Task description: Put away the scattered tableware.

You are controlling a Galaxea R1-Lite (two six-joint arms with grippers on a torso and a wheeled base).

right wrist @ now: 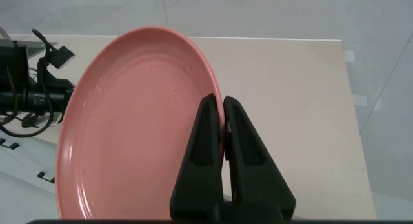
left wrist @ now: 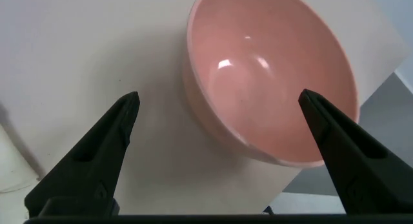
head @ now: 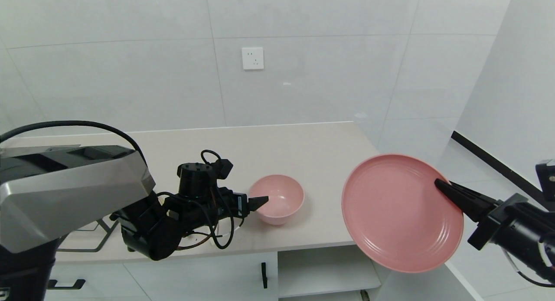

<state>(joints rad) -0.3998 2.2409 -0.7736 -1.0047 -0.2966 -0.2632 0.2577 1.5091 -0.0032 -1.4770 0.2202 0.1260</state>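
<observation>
Tilted pink plate (head: pixel 399 214) clamped by right pincer (right wrist: pixel 219 101), left pincer (left wrist: pixel 219 98) spread, seemingly beside pink bowl (head: pixel 282 197)

One pink bowl (head: pixel 277 199) and one pink plate (head: pixel 401 212) are counted, so that two pieces of tableware are seen in all, both of the same pink. Two grippers are counted: one left gripper (head: pixel 263 201) and one right gripper (head: pixel 437 182). Besides these, one counter (head: pixel 303 153), one wall socket (head: pixel 252 58), one open shelf (head: pixel 325 270) and two black cabinet handles (head: pixel 263 275) are counted.
</observation>
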